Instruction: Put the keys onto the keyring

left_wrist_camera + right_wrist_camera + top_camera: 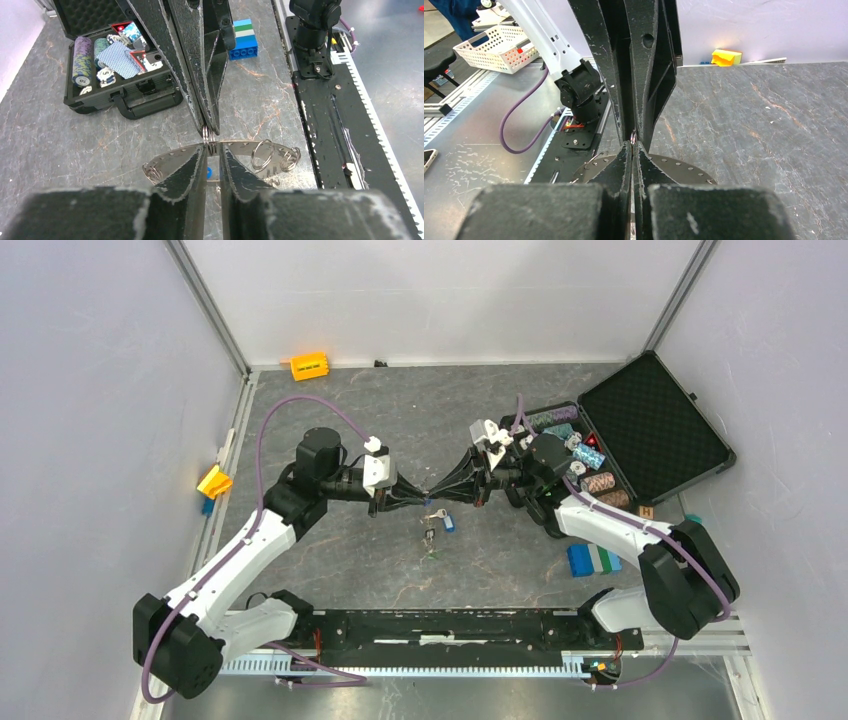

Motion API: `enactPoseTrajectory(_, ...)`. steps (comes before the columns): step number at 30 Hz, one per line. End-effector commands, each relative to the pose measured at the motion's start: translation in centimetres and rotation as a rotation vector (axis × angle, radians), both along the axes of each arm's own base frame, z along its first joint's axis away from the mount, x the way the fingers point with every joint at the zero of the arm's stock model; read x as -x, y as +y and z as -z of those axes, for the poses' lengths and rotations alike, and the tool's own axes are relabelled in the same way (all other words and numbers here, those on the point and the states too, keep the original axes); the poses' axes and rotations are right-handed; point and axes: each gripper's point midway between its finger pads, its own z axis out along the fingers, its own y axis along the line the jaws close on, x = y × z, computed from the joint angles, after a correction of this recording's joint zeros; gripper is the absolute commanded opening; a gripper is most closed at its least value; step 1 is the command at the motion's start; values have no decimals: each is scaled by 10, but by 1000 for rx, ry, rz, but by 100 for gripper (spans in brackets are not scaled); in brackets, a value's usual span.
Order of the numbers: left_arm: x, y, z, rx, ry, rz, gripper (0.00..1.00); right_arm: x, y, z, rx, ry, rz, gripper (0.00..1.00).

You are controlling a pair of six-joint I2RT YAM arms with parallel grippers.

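1. The keyring (237,146) is held off the table (330,560), hanging upright, between the two grippers, which meet tip to tip over the middle of the table.
2. The right gripper (632,146) is pinched tight on the keyring's rim, where a small coil of wire stands up.
3. The left gripper (212,150) comes at the same spot from the other side. Its jaws are narrow, with the coil between the tips. I cannot tell if they press on it.
4. In the left wrist view, small split rings (262,155) hang on the keyring to either side of the fingers.
5. The keys (448,523) show in the top view just nearer than the tips, with blue, black and green tags in a short line. I cannot tell if they lie on the table or hang.
6. The table is dark grey with a stone pattern. A black rail (450,625) runs along its near edge between the arm bases.
7. An open black case (655,425) with stacked chips (597,482) sits far right, and a blue, green and white block (593,559) lies nearer.
8. The walls are white with metal corner posts. An orange brick (309,365) lies by the back wall and a yellow piece (214,481) at the left edge.
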Motion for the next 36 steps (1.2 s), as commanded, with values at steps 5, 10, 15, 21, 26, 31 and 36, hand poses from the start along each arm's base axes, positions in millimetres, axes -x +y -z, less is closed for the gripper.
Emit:
enactPoseTrajectory(5, 4, -6, -8, 33, 8, 30, 2, -2, 0, -11, -34, -63, 2, 0)
enactPoseTrajectory(10, 1, 2, -8, -17, -32, -10, 2, -12, 0, 3, 39, -101, 44, 6)
enactPoseTrajectory(15, -3, 13, 0, -144, -99, -55, 2, -23, -6, 16, 138, -192, 97, 31)
enactPoseTrajectory(21, -4, 27, 7, -288, -251, -77, 2, -21, -14, 22, 181, -266, 113, 47)
enactPoseTrajectory(26, 5, 38, 19, -369, -393, -25, 2, -17, -16, 25, 191, -282, 94, 48)
enactPoseTrajectory(31, 11, 47, 38, -443, -524, 38, 2, -15, -13, 28, 188, -262, 71, 48)
enactPoseTrajectory(36, 12, 49, 49, -482, -577, 62, 2, -7, -4, 31, 182, -246, 37, 47)
